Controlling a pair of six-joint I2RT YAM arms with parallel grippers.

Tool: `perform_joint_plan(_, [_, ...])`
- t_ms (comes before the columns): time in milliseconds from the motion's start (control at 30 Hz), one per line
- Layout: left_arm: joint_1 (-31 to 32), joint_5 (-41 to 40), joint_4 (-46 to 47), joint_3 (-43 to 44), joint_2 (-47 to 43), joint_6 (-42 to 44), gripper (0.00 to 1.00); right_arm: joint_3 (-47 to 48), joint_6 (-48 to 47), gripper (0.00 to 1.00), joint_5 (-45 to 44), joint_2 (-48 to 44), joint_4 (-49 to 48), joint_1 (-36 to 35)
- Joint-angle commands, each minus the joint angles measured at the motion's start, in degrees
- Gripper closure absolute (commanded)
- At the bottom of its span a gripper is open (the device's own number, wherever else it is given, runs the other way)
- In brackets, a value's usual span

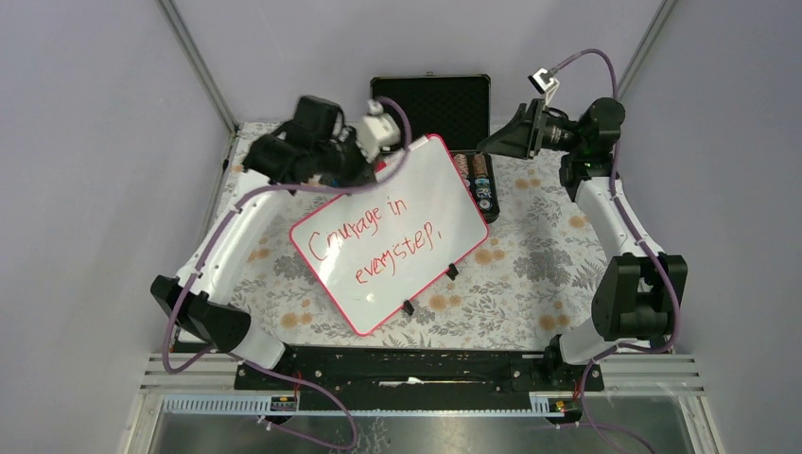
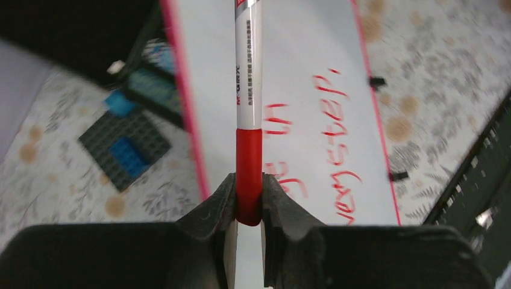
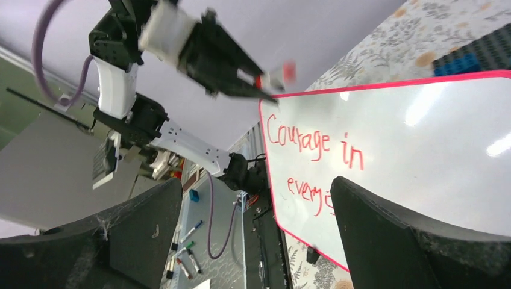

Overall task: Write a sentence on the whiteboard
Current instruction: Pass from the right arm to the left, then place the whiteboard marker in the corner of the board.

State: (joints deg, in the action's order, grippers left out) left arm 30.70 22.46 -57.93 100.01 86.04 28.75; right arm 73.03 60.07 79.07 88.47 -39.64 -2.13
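Observation:
The whiteboard (image 1: 430, 184) lies tilted on the floral cloth, pink frame, two black clips on its near-right edge. The sentence (image 1: 378, 241) in red reads "Courage in every step,". It also shows in the left wrist view (image 2: 337, 138) and the right wrist view (image 3: 313, 144). My left gripper (image 1: 367, 168) hovers over the board's far-left edge. It is shut (image 2: 248, 198) on the red end of a red-and-white marker (image 2: 248, 90), whose tip is out of view. My right gripper (image 1: 498, 142) is open and empty (image 3: 256, 183), held above the table to the right of the board's far corner.
An open black case (image 1: 432, 99) stands behind the board, with poker chips (image 1: 478, 175) in its tray. A dark grey baseplate with a blue brick (image 2: 123, 141) lies beside the board's far edge. Spare markers (image 3: 175, 241) lie off the table.

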Motion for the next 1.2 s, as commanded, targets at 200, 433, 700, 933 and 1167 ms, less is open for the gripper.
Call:
perform_joint_plan(200, [-31.3,4.2,5.2,8.0,1.5,-16.9,1.00,-0.7,-15.8,0.00,0.8,-0.1,20.0,5.2])
perform_joint_plan(433, [-42.0,1.8,7.9,-7.4,-0.2,-15.6,1.00,5.7,-49.2,0.00,-10.3,-0.5,58.2,5.2])
perform_joint_plan(700, [-45.6,-1.4,15.6,-29.2,-1.0,-18.1,1.00,2.9,-59.7,0.00,-16.4,-2.8,66.0,5.2])
perform_joint_plan(933, [-46.2,-3.6,19.5,-37.3,3.3,-17.5,1.00,1.6,-62.8,0.00,-16.9,-3.3,67.0,5.2])
perform_joint_plan(1167, [-46.2,-4.4,22.2,-42.3,5.6,-17.4,0.96,1.4,-64.6,0.00,-18.0,-3.2,68.4,5.2])
